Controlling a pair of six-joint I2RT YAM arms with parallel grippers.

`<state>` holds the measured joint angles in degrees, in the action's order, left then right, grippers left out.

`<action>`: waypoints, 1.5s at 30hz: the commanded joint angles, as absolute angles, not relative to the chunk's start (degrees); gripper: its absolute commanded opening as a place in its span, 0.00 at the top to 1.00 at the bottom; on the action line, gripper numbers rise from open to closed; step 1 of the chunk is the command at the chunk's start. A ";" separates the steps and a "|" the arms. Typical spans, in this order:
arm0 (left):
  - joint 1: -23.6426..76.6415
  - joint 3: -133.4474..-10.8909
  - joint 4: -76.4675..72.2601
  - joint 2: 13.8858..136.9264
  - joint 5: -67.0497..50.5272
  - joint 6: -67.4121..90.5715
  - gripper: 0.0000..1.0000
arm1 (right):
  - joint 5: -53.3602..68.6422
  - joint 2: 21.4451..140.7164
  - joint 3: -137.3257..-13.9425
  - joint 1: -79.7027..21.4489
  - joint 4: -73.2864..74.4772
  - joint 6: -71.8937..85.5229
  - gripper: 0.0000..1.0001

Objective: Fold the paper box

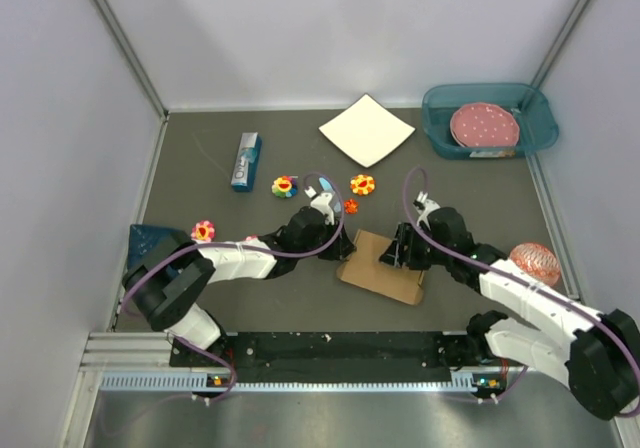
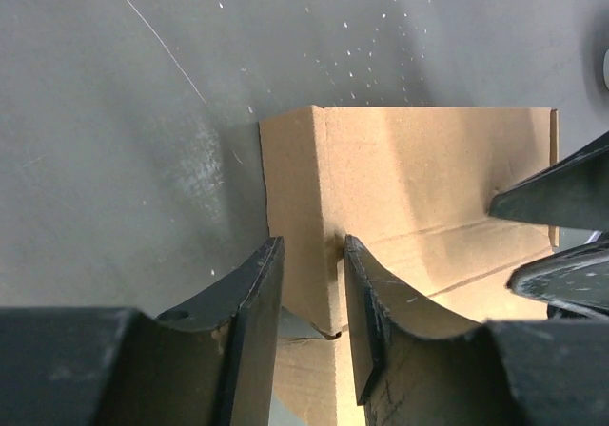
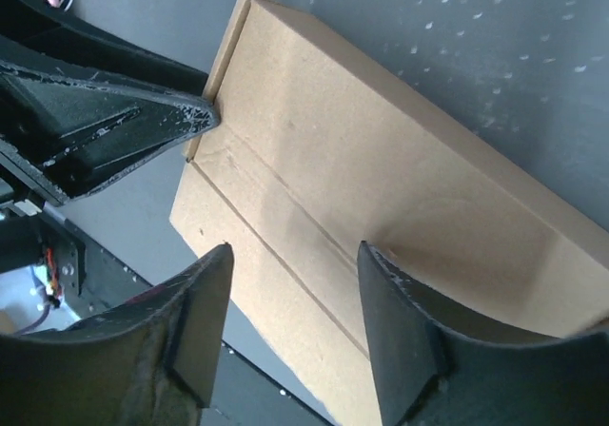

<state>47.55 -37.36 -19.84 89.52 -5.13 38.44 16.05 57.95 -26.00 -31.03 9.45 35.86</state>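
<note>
The paper box (image 1: 380, 266) is a flat brown cardboard shape lying on the dark table between my two arms. My left gripper (image 1: 345, 246) is at its left end. In the left wrist view the fingers (image 2: 262, 283) stand close together around the box's upright end wall (image 2: 300, 245), gripper (image 2: 312, 255) shut on it. My right gripper (image 1: 402, 253) is over the box's right part. In the right wrist view it (image 3: 295, 255) is open, fingers wide apart above the creased top panel (image 3: 381, 160), holding nothing. The left fingers (image 3: 143, 112) show at the box's far corner.
A white square sheet (image 1: 366, 129) lies at the back. A teal bin (image 1: 530, 103) with a pink plate (image 1: 484, 126) is back right. A small blue carton (image 1: 246, 161) and flower toys (image 1: 285, 185) (image 1: 362, 183) (image 1: 203, 230) lie behind the box. A pink ball (image 1: 535, 261) sits right.
</note>
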 commanded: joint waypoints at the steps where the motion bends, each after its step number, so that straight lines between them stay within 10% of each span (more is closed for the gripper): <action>1: 47.90 -37.53 -16.53 90.88 -1.68 37.35 0.64 | 7.68 50.65 -32.16 -31.29 19.84 34.01 0.41; 9: 49.04 -37.27 -13.36 88.07 3.25 37.09 0.64 | -10.37 45.35 -34.64 -31.20 34.45 37.70 0.27; 45: 44.83 -22.51 -23.28 67.93 8.18 42.19 0.43 | -2.38 50.97 -23.73 -31.20 9.86 36.48 0.31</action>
<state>45.58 -23.81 -17.85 64.75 9.74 42.37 -1.08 50.22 -21.76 -30.98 13.19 38.30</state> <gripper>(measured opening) 0.582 0.694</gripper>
